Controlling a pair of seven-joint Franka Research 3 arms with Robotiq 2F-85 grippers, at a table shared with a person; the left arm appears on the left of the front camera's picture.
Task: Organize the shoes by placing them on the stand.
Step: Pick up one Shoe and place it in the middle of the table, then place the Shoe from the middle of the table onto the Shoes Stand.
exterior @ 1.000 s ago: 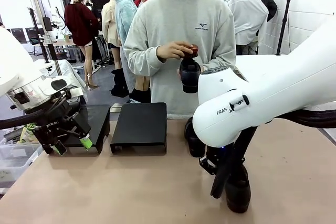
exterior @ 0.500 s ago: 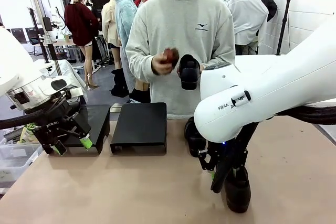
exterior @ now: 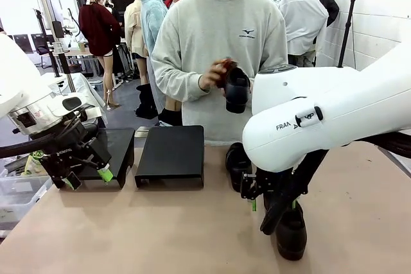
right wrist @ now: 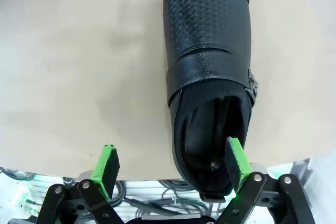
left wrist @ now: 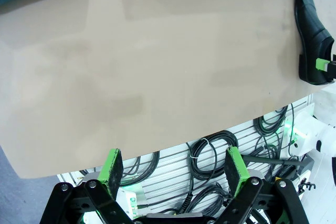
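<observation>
Nearest me, the right tool [right wrist: 170,156] hangs over a shoe [right wrist: 207,51] lying at the near edge of the desk [right wrist: 79,51]. Its pads are apart, one over the heel opening and the other outside the shoe's wall. Over the past second the arm has swung up, yet the shoe has not budged, so nothing is gripped (I'd judge a pinch on that wall comes next). The left tool [exterior: 88,178] waits at the left, spread wide and holding nothing. A second shoe [exterior: 236,162] rests further back, beside the two black stands [exterior: 171,152], whose visible tops are bare. Behind, the person's hand [exterior: 212,78] has slid from the top of a third shoe [exterior: 236,88] to its side.
</observation>
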